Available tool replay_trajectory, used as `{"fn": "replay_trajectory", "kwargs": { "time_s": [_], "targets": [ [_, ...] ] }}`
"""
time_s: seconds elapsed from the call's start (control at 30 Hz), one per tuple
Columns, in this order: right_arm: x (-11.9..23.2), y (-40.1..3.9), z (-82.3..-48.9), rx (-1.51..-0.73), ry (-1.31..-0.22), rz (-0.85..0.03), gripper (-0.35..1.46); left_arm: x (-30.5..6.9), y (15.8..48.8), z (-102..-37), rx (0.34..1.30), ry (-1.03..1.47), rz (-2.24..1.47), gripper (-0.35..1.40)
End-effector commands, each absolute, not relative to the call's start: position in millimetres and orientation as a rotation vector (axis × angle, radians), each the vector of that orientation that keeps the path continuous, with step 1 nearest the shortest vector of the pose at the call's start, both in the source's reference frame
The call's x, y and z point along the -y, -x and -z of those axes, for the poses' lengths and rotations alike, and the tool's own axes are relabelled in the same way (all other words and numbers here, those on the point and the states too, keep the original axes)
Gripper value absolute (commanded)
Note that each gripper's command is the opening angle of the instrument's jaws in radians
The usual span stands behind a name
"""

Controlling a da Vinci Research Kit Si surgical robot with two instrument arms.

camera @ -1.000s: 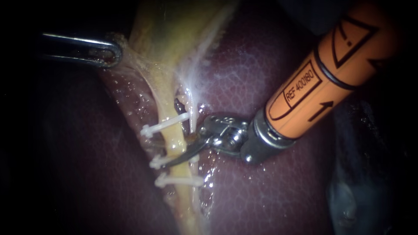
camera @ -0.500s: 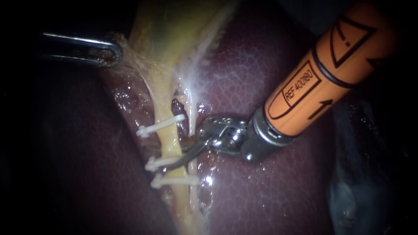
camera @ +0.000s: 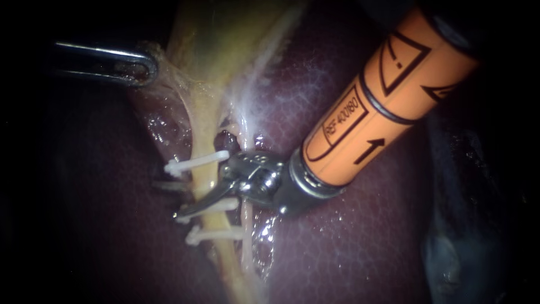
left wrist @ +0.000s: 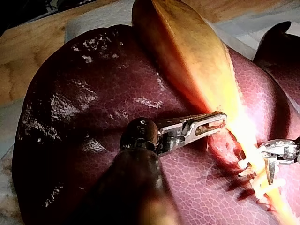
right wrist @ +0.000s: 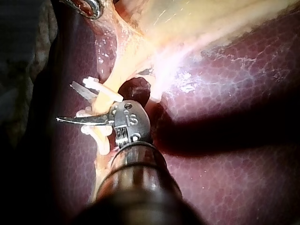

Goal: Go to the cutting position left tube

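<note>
Since a second earlier my right instrument [camera: 191, 204] had slid left across the middle of the frame, and the left tube [camera: 202, 132] with its three clips had been nudged left with it. At upper left, my left instrument [camera: 138, 68] had not moved, its jaws pinching the edge of the gallbladder [camera: 225, 34]. At centre, the right instrument's jaws stood spread astride the yellow left tube, one blade over it and the other seemingly behind it, between the upper clip [camera: 194, 163] and the middle clip [camera: 222, 205]. By my reading, the cutting position was all but reached. To the right, the liver [camera: 349, 236] lay wet and glossy. Room was scant, as the clips sat close together. In the left wrist view a wooden worktop [left wrist: 28, 51] and a white cloth [left wrist: 93, 18] showed beyond the liver.
</note>
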State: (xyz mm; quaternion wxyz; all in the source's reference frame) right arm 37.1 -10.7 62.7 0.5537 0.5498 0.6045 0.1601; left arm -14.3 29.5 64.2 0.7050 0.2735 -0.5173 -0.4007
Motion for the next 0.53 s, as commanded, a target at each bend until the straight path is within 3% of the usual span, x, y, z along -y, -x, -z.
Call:
{"fn": "replay_trajectory", "kwargs": {
  "time_s": [0.03, 0.53],
  "targets": [
    [10.6, -37.2, -62.7, -1.431, -1.298, -0.382, 1.29, -29.5, 14.3, -64.2, 1.15, -0.608, 0.891, -0.35],
    [10.6, -37.2, -62.7, -1.431, -1.298, -0.382, 1.29, -29.5, 14.3, -64.2, 1.15, -0.608, 0.891, -0.35]
  ]
}}
